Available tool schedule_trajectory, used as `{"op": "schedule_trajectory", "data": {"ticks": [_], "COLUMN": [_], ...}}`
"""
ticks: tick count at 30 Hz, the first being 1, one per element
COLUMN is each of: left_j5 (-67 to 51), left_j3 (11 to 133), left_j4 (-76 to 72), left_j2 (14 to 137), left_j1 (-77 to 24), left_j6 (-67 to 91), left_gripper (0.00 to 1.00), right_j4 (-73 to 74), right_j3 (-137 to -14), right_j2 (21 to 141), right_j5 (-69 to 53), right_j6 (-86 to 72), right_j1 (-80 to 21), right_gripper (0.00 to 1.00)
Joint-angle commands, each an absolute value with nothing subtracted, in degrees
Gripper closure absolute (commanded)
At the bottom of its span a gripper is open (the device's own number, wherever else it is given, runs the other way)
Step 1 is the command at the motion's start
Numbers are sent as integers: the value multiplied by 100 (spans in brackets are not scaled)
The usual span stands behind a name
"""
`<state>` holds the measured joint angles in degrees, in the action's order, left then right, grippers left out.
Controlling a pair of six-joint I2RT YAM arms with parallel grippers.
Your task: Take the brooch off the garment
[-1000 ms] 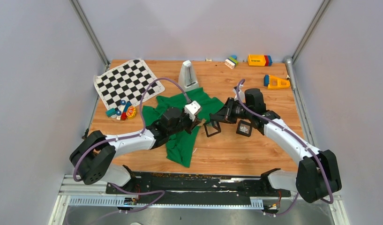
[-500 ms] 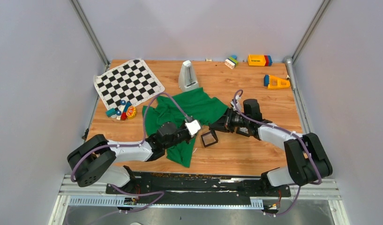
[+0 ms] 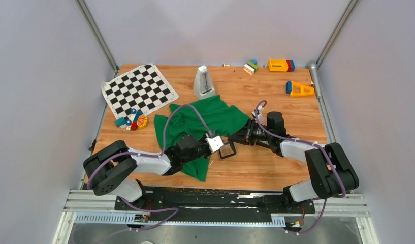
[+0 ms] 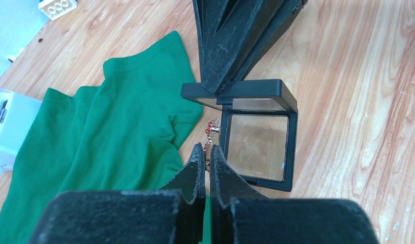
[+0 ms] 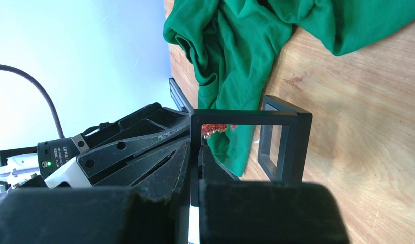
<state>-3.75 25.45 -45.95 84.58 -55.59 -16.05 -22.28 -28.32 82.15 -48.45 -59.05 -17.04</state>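
At worktop (image 4: pixel 347 101) centre, just beside garment (image 4: pixel 119 132) edge: brooch (image 4: pixel 212 131) pinched in left hand (image 4: pixel 205 151) tips, at rim of open black case (image 4: pixel 292 152). Right hand (image 5: pixel 195 145) clamped on lid (image 4: pixel 266 90). Risk: thin grip slipping, brooch dropping onto cloth; lid snapping shut.

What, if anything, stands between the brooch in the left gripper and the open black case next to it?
Nothing visible does. The left gripper is shut on the brooch, just at the rim of the case. The right gripper holds the lid raised, so only that rim lies between.
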Motion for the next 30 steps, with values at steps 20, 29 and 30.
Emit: {"op": "schedule_trajectory", "data": {"ticks": [20, 29, 30], "left_j5": [-637, -239, -216], "left_j3": [3162, 3379, 3390], "left_j4": [-4187, -3781, -3738], "left_j2": [8981, 9163, 9170], "left_j1": [-5753, -5840, -5848], "left_j6": [-2078, -2320, -2329], "left_gripper": [100, 100, 100], "right_j4": [-3998, -4368, -4398], "right_j3": [-2397, -2301, -2290], "right_j2": [8872, 9103, 9112], "right_j5": [-5054, -5114, -5114], "right_j6": [-6262, -6328, -6328], "right_j1": [-1569, -1530, -1536], "right_gripper": [100, 100, 100]}}
